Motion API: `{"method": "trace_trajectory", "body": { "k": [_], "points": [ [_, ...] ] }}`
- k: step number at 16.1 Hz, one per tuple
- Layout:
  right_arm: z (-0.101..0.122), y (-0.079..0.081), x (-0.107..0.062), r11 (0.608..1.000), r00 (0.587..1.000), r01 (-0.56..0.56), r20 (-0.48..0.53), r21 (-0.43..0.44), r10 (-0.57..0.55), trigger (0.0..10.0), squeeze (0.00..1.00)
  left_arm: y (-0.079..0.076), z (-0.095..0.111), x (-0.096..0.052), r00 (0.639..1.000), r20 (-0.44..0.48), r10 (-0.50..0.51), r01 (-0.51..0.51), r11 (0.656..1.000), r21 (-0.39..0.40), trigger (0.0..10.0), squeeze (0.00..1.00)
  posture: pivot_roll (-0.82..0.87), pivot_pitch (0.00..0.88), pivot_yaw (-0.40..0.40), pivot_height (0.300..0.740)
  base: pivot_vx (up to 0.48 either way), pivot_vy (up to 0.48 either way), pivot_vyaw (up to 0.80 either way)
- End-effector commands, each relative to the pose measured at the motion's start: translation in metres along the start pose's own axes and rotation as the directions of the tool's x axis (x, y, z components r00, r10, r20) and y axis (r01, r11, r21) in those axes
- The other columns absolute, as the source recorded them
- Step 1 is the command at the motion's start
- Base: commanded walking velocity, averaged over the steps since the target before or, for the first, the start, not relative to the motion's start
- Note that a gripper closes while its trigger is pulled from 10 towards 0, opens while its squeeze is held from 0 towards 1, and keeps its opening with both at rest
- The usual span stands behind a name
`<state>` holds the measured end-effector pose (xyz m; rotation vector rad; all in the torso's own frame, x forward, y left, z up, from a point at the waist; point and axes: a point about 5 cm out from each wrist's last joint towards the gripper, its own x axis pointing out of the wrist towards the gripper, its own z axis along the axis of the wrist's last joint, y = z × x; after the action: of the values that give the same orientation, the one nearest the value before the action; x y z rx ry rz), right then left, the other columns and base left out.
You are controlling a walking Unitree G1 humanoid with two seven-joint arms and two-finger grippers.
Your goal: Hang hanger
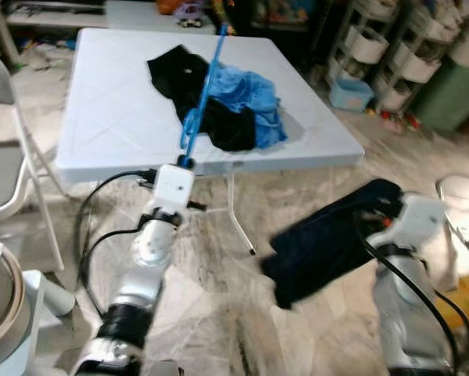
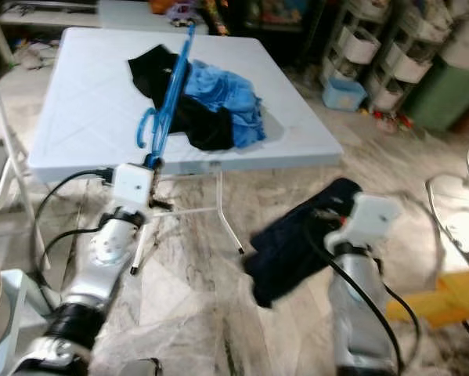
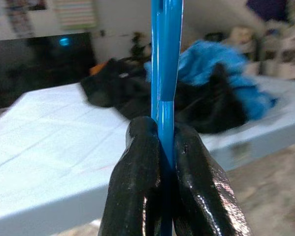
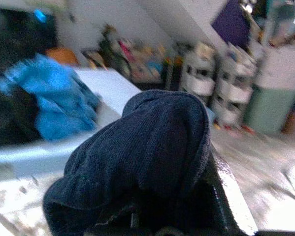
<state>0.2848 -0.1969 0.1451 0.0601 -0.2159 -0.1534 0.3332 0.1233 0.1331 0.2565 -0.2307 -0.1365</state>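
Left claw (image 3: pixel 159 147) clamped on blue hanger (image 1: pixel 205 86), fingers (image 3: pixel 137 172) pinching the shaft from both sides just in front of the worktop (image 1: pixel 109 102) near edge. Hanger held up, slanting away over the worktop; hook end curls near the claw, far tip crosses the back edge and blurs out against clutter. In the left wrist view, top of hanger cut off by the frame.

On the worktop: black garment (image 1: pixel 175 70) and blue garment (image 1: pixel 254 98) heaped together, second dark piece (image 1: pixel 230 129) at the front of the heap. Partly behind the hanger shaft; can't separate the layers.

Right claw (image 4: pixel 186 206) held up in the air, to the right of the worktop, wrapped in a dark navy garment (image 1: pixel 328 239). Cloth draped over the fingers, hangs off to the left. Fingers buried under the fabric in both head and wrist views, so grip state: can't tell.

Folding chair (image 1: pixel 3 149) at far left, cut off by the frame. Storage racks (image 1: pixel 367 47) behind, blurred. Yellow item (image 2: pixel 445 301) at lower right, unclear what it is.
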Motion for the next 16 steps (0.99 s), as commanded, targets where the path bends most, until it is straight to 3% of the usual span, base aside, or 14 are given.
{"method": "trace_trajectory", "body": {
  "k": [1,2,3,4,7,12,16],
  "points": [
    [0.009,-0.005,0.001,1.0,0.999,0.013,0.038,0.011,-0.014,0.0,0.0,-0.006,0.003,-0.001,1.0,0.002,-0.024,0.024,1.0,-0.008,10.0,0.0,0.25,0.031,-0.17,0.74,0.0,0.0,0.0],
    [0.008,-0.004,0.001,1.0,0.999,0.008,0.035,0.025,-0.009,0.0,0.0,-0.005,0.001,-0.001,1.0,-0.009,-0.025,0.025,1.0,-0.008,10.0,0.0,0.25,0.031,-0.169,0.74,0.0,0.0,0.0],
    [0.008,-0.002,0.001,1.0,0.999,0.003,0.035,0.024,-0.004,2.2,0.0,-0.006,-0.001,-0.001,0.999,-0.026,-0.037,0.037,0.999,0.005,10.0,0.0,0.25,0.03,-0.164,0.74,0.0,0.0,0.0],
    [0.006,0.001,0.0,0.999,1.0,0.016,0.026,0.037,-0.017,10.0,0.0,-0.007,-0.002,-0.001,0.998,-0.034,-0.055,0.055,0.998,0.0,10.0,0.0,0.25,0.028,-0.14,0.74,0.0,0.0,0.0],
    [0.001,0.003,-0.003,0.995,0.998,0.059,0.024,0.08,-0.061,10.0,0.0,-0.011,0.0,0.005,0.992,-0.035,-0.119,0.12,0.993,0.013,10.0,0.0,0.24,0.022,-0.086,0.74,0.0,0.0,0.0],
    [-0.007,-0.001,-0.014,0.972,0.979,0.195,0.039,0.132,-0.201,10.0,0.0,-0.028,0.006,0.021,0.96,-0.055,-0.276,0.278,0.96,0.037,10.0,0.0,0.19,0.0,0.078,0.74,0.0,0.0,0.0],
    [-0.014,-0.013,-0.03,0.955,0.962,0.265,0.028,0.131,-0.27,10.0,0.0,-0.043,-0.001,0.025,0.935,-0.099,-0.341,0.344,0.939,0.012,10.0,0.0,0.13,0.0,0.11,0.74,0.0,0.0,0.0]
  ]
}}
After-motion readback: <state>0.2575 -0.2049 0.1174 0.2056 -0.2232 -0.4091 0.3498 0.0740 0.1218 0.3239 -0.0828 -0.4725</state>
